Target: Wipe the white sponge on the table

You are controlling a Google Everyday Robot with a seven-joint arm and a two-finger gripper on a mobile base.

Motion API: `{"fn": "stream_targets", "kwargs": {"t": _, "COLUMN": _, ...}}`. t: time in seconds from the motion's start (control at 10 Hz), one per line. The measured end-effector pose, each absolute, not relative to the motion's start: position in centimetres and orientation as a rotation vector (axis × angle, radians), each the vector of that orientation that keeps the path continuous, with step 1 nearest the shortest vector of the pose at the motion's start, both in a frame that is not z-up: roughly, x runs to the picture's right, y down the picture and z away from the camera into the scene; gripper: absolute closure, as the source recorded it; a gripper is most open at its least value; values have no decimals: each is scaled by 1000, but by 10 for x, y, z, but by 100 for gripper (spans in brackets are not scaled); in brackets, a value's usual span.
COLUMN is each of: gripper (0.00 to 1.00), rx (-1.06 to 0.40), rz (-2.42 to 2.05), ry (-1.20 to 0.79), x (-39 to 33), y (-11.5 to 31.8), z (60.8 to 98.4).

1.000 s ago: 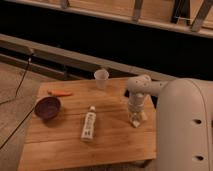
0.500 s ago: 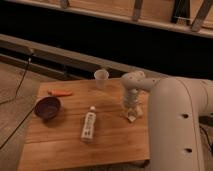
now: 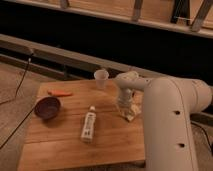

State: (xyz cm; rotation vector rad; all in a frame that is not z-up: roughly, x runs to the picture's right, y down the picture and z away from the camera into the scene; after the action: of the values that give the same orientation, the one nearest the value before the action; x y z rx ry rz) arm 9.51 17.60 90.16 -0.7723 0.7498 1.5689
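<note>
Gripper [image 3: 126, 109] down on white sponge [image 3: 128, 115], right of the tube [image 3: 88, 125], pinching it flat to table [image 3: 65, 140] for wiping.

My arm is all smooth white casing, a fat rounded tube with a few small dark screw holes (dotted down its side), narrowing through a bulbous joint to the paler gripper [image 3: 126, 106] above the table [image 3: 65, 140].

arm — bent, reaching down | gripper [image 3: 125, 106] — seemingly pointing straight down
</note>
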Motion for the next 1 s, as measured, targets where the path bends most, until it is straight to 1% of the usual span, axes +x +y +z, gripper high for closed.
{"fn": "stream_targets", "kwargs": {"t": 0.6, "gripper": 100, "rx": -849, "rz": 1519, "ry": 685, "x": 48, "y": 175, "z": 895}}
{"fn": "stream_targets", "kwargs": {"t": 1.0, "gripper": 100, "rx": -903, "rz": 1544, "ry": 666, "x": 21, "y": 195, "z": 876}}
